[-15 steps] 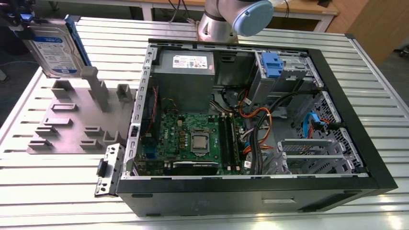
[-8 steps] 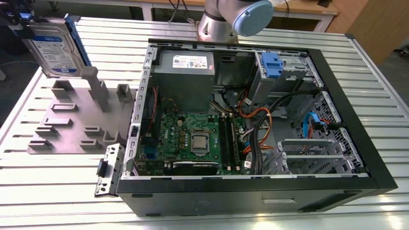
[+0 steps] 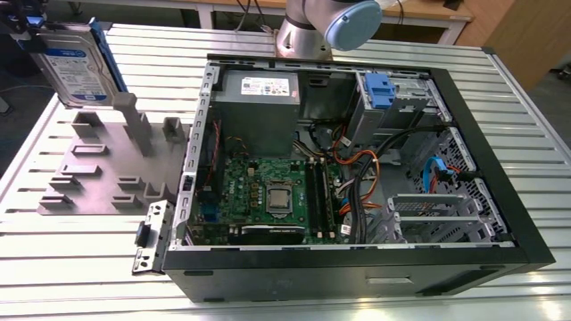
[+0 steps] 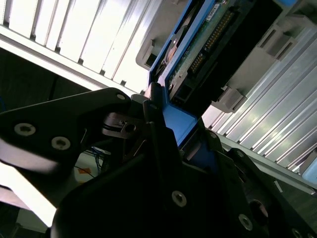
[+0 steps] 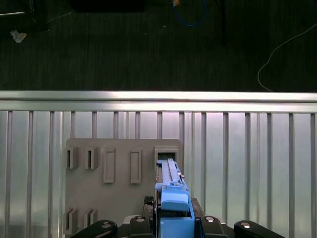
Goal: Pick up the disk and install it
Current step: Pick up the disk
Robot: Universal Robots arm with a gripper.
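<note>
- While the gripper is shut tight on a blue side rail, the disk hangs upright at the far left of the exterior view, above the grey holder.
- The disk has a white and blue label on its big flat face. The print on it is too small to read.
- In both wrist views, the dark fingers press on the blue rail from both sides, with no gap to see.
- The grey holder is a flat plate on the table, with posts and little slots that stick up. In the first wrist view, the low end of the disk is right over one slot. I cannot tell if it touches the slot.
- Next, to the right, the black computer case lies on its side with its big side open.
- In the case, on the exterior view's left, there is a grey power box with a small white sticker. Its print is too small to read.
- Nearer the camera than the box lies a green board.
- Orange and black cables curl in the middle of the case.
- A blue clip sits in the drive bay at the far side of the case.
- A silver metal cage sits at the exterior view's right inside the case.
- The arm's base stands on the table just behind the case.
</note>
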